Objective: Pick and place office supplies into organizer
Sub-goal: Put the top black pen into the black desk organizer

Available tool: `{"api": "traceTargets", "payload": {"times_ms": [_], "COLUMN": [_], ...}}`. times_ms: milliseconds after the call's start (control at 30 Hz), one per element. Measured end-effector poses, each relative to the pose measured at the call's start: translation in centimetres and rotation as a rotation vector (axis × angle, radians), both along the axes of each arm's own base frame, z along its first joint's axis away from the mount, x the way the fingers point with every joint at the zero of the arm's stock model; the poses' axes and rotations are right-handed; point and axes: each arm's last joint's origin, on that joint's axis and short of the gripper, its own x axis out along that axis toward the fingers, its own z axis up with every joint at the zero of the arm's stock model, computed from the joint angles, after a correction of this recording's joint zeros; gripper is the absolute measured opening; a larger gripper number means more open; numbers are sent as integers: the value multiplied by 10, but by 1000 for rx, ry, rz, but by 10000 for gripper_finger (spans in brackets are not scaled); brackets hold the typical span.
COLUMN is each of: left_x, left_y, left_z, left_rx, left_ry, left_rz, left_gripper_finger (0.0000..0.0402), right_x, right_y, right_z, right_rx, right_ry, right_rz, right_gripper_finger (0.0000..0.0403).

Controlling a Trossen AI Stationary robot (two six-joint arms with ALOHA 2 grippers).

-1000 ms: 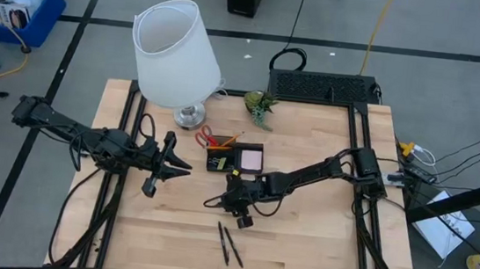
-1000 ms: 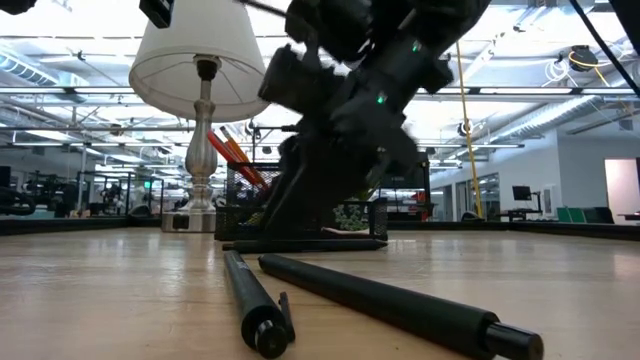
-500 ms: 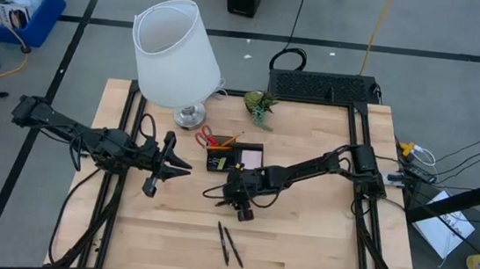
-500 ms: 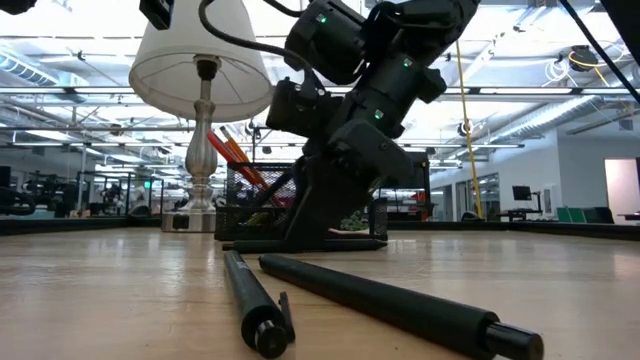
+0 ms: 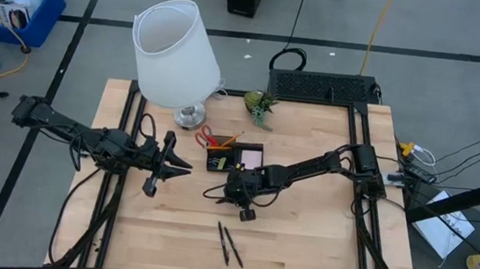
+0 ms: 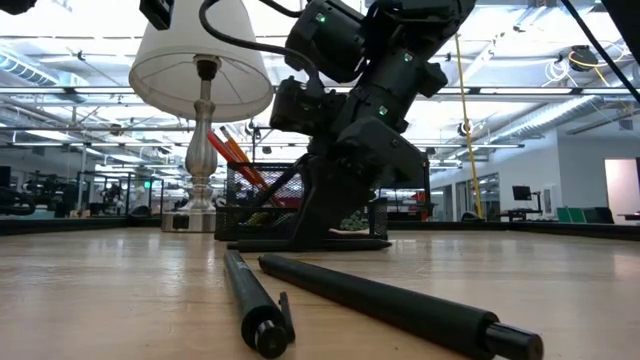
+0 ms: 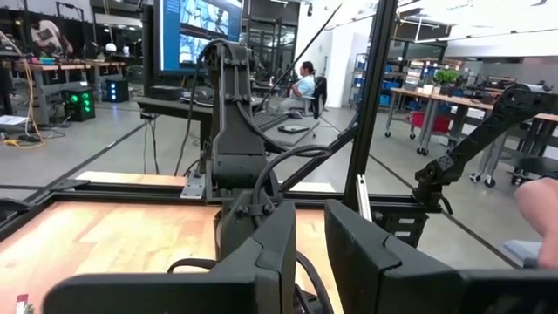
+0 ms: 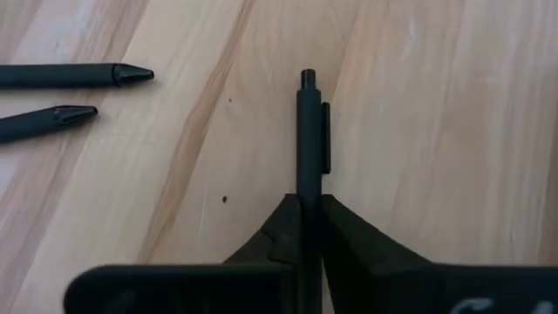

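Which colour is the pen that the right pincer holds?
Black. The pen shows best in the right wrist view, clamped in the right pincer.

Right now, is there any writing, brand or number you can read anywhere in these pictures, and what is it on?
None can be read.
Blue bin on the floor: printed boxes inside, too small to read.
Screen in the room behind: bright picture, any text blurred.
Pens, organizer, lamp: no lettering shows.

The bench [image 5: 301, 237] is pale wood with a smooth, lightly sheened grain. The pen [image 8: 308, 139] looks like matt black plastic, as do the fingers [image 8: 366, 253] around it. The lamp [image 6: 203, 130] has a shiny metal stem and a smooth white shade.
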Motion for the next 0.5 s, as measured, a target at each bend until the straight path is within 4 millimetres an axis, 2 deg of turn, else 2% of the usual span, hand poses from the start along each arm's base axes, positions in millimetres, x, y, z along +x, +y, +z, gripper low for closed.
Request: {"api": "traceTargets", "payload": {"times_ms": [300, 500], "left_x": [0, 0], "left_y": [0, 0], "left_z": [0, -1], "left_rx": [1, 3], "left_ry": [0, 7], "left_rz": [3, 3], "left_gripper_finger": [67, 67], "right_x": [1, 2], "right_y": [0, 0], "right_z": [0, 7], "right_rx": [1, 6], "right_ry": [-11, -57], "right_rz": [0, -2], "right_gripper_finger": [35, 21]}}
